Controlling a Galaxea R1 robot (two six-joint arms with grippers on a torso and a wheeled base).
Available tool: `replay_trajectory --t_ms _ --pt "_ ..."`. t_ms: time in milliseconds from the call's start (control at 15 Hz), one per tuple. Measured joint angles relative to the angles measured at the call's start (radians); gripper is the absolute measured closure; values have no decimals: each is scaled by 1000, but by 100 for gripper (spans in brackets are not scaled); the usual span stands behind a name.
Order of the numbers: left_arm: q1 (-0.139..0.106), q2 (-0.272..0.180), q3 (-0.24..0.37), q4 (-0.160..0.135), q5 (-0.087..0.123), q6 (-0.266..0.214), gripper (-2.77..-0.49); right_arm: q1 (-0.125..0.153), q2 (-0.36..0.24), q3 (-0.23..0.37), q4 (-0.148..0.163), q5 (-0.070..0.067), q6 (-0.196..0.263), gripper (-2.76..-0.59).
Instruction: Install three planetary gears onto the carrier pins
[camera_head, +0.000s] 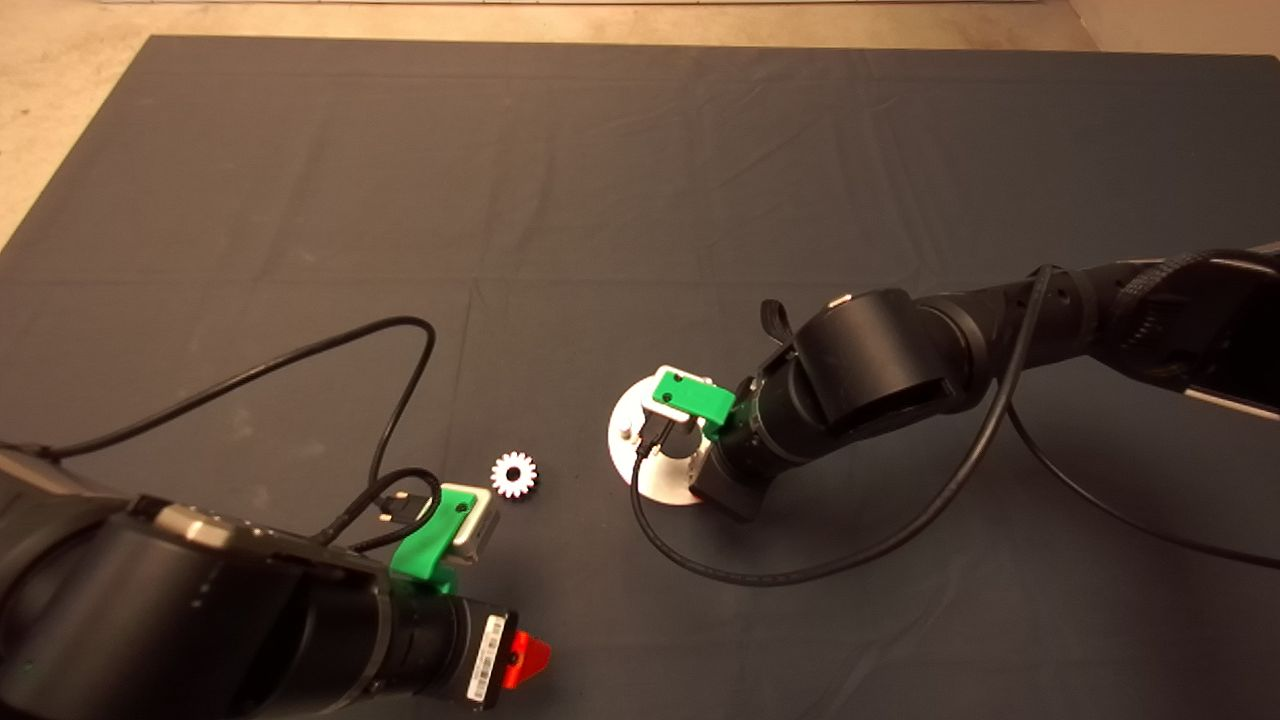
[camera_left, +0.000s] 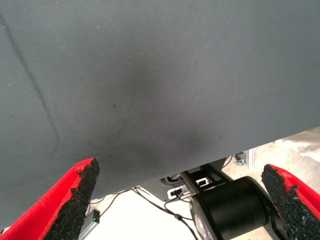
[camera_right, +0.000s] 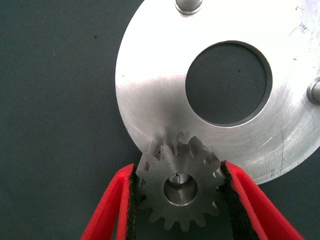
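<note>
The right end effector (camera_right: 178, 200) is being held low over the flat round silver carrier plate (camera_right: 150, 95), and a darker steel toothed gear (camera_right: 179, 187) is being pinched between its two red fingers (camera_right: 107, 210), black pads pressed against the teeth on either side. The gear is being held at the plate's rim, with a silver peg end being seen inside its centre hole; whether the gear is fully seated on the plate cannot be told. Two more short silver carrier pins are being shown upright on the plate, one (camera_right: 188, 5) beyond the large central hole and one (camera_right: 314, 91) at the plate's side edge, both bare.

In the head view the plate (camera_head: 640, 470) is being seen near the middle of the dark mat (camera_head: 640, 200) covering the table, largely covered by the right arm reaching in from the right. A bright silver-white toothed gear (camera_head: 513, 474) is lying flat on the mat just left of the plate, apart from it and untouched.

The left end effector (camera_left: 185, 200) is being kept at the near left of the table, close to the mat's near edge, fingers spread wide with nothing between them. A third gear is not being seen in any view.
</note>
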Motion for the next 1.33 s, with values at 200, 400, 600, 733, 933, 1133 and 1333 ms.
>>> replay_trajectory --t_ms 200,400,600,733,933,1133,1333 --pt "0 0 0 0 0 0 -234 -1 -8 0 0 12 -3 -99" --pt "0 0 0 0 1 0 -234 -2 -11 0 0 15 -6 -99" --pt "0 0 0 0 1 0 -234 -3 -13 0 0 19 -6 -99" --pt "0 0 0 0 1 0 -234 -3 -13 0 0 19 -6 -99" --pt "0 -1 0 0 1 0 -234 -3 -14 0 0 19 -6 -99" --pt "0 -7 0 0 1 0 -234 -3 -16 0 0 20 -6 -101" --pt "0 -7 0 0 1 0 -234 -3 -16 -1 0 19 -6 -105"
